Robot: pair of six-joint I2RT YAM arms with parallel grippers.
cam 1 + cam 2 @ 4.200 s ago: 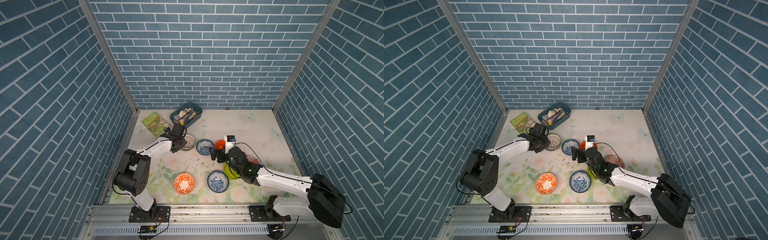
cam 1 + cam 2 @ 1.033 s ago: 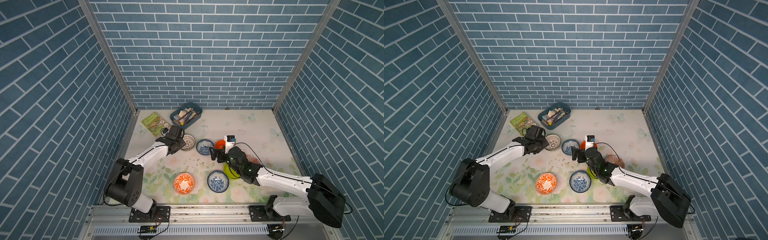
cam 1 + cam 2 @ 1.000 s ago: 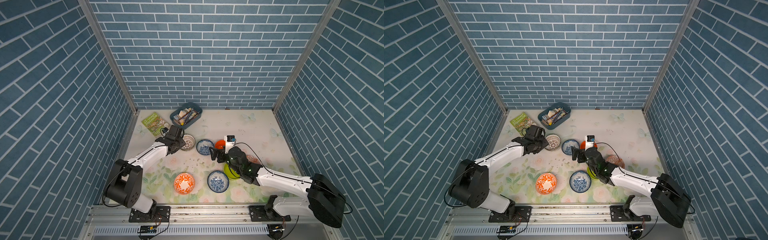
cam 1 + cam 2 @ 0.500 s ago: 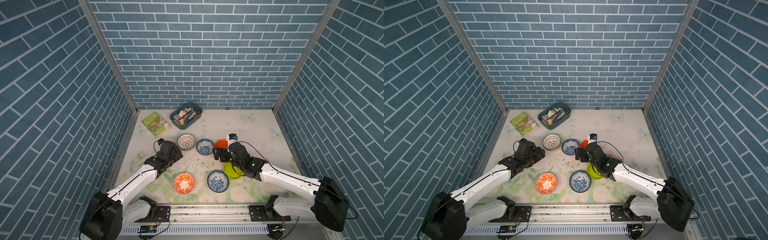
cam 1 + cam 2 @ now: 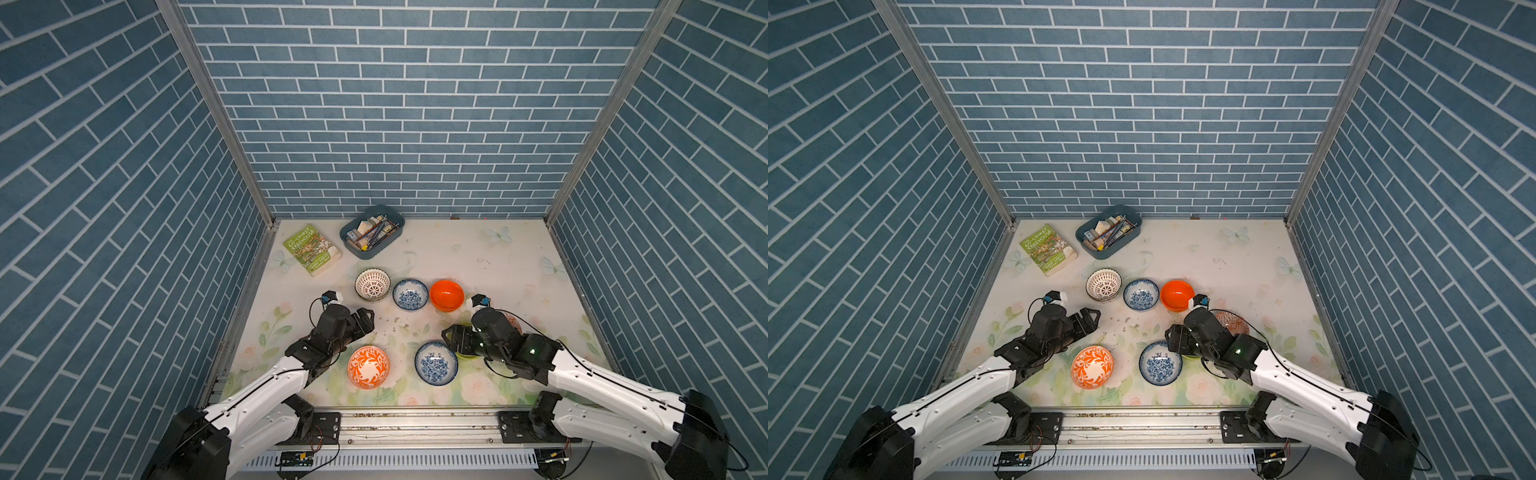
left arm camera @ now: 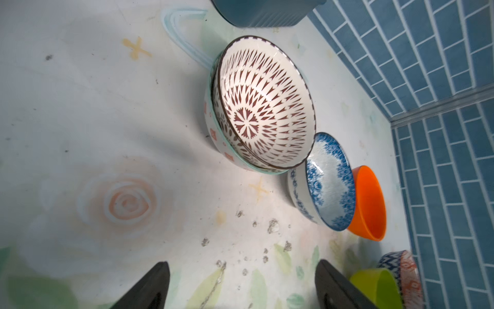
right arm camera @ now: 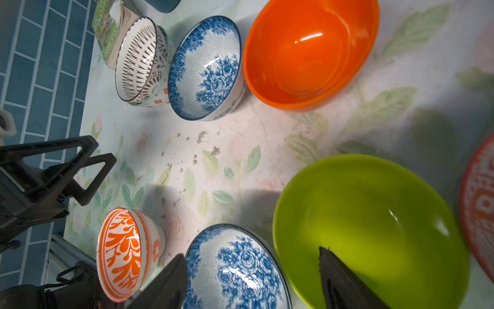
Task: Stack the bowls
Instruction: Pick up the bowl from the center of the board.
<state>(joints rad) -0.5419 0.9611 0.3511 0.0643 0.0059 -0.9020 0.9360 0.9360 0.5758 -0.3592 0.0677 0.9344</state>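
Since a second ago the left tool (image 5: 365,321) has drawn back from the white lattice bowl (image 5: 372,284), which now sits nested in the grey-green patterned bowl (image 6: 213,133). The right tool (image 5: 449,340) has slid from beside the plain orange bowl (image 5: 446,295) toward the near side of the table (image 5: 478,257).

The nested pair stands in the far row with the far blue floral bowl (image 5: 410,294) just beside it and the plain orange bowl next along. Nearer the robot stand the near orange-white bowl (image 5: 368,367), the near blue floral bowl (image 5: 436,363) and the lime-green bowl (image 7: 369,227). A second orange-white bowl (image 5: 1235,324) lies behind the right arm.

The patterned bowls look like glazed ceramic: stiff, slick and likely to chip if dropped. The two plain ones look like lighter plastic. A rim pinch, one finger inside and one outside, seems the surest hold.

The right tool is spread and empty. One finger hangs over the lime-green bowl's hollow and the other by the near blue floral bowl; whether it touches either I cannot tell. The left tool is also spread wide and empty, over bare table between the nested pair and the near orange-white bowl, apart from both.

The blue-grey tray (image 5: 365,254) and a book (image 5: 312,250) lie far back.
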